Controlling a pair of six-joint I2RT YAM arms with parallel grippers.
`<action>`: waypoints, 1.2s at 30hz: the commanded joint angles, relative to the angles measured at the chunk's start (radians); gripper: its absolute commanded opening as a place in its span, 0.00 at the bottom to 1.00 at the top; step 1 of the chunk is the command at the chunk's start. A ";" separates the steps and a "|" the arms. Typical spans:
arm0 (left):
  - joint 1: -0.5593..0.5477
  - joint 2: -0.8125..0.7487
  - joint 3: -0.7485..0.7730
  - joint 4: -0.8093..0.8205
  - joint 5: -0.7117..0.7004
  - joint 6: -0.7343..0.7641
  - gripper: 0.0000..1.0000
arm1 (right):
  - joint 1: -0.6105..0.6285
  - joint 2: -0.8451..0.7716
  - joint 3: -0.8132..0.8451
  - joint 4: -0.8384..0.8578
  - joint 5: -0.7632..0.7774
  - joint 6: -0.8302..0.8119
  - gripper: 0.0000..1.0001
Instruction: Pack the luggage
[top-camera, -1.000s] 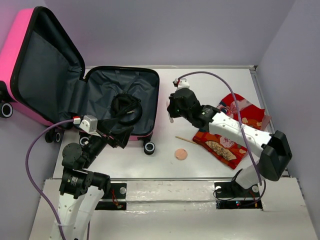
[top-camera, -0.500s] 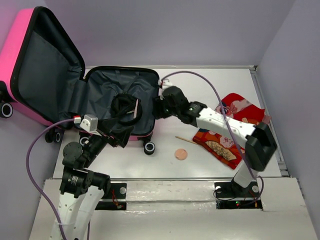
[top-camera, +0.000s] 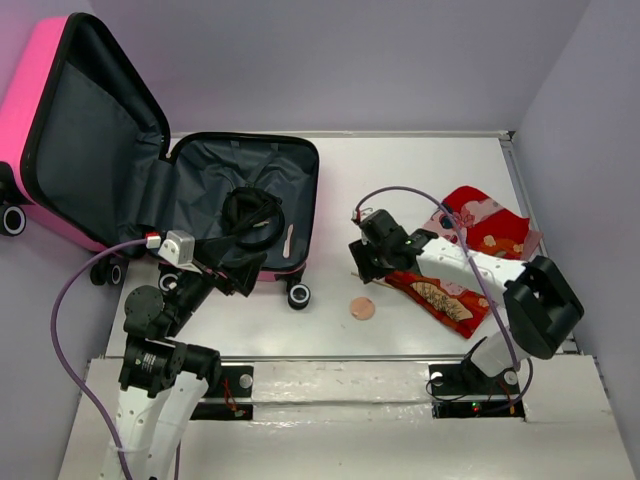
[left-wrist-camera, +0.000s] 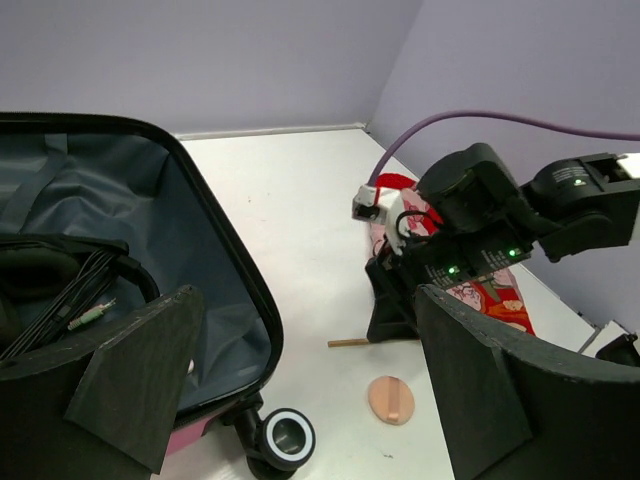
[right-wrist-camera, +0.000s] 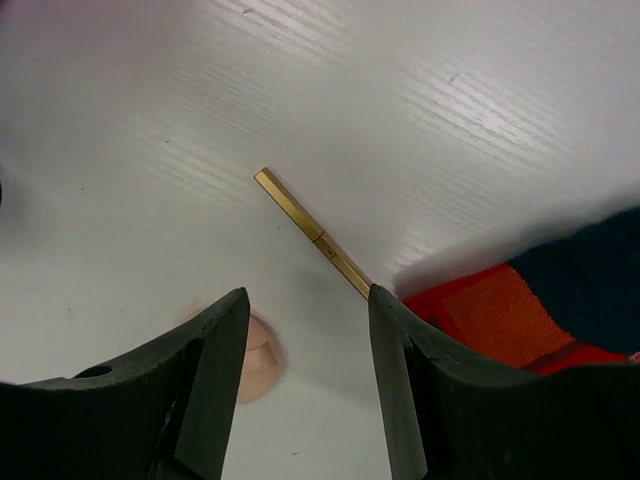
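Right pincer is hanging low over the worktop, jaws apart, nothing between them. Dead centre under it lies a thin stick: straight, square-edged, golden tan like wood or brass, I can't say which. One end runs right up to the red patterned cloth.

By my reading, this is the pick-up step for that stick. It won't be easy. The stick is slim and flat on a hard, smooth surface, so the jaws need to straddle it crosswise, drop until the tips nearly graze the worktop, then close. Too near the cloth end and the fingers could snag soft fabric instead.

Just beside the stick sits a small round disc, peach-coloured and matte with a raised rib across it. It too is waiting to be packed.

Left pincer gapes wide and empty at the near rim of the luggage.

The luggage lies open at the left of the worktop. It has a glossy hot-pink hard shell, dark grey fabric lining and black wheels, and its lid is tipped up against the wall. A coil of black cable nests in the base, with a pale sliver next to it that I can't identify.
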 joint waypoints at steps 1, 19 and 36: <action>0.002 -0.001 0.022 0.038 0.023 0.005 0.99 | -0.009 0.080 0.069 0.004 -0.070 -0.086 0.57; 0.002 0.005 0.022 0.043 0.034 0.006 0.99 | -0.040 0.197 0.147 0.017 -0.003 -0.120 0.07; 0.002 0.016 0.020 0.044 0.034 0.006 0.99 | 0.043 0.345 0.839 0.187 -0.239 0.094 0.20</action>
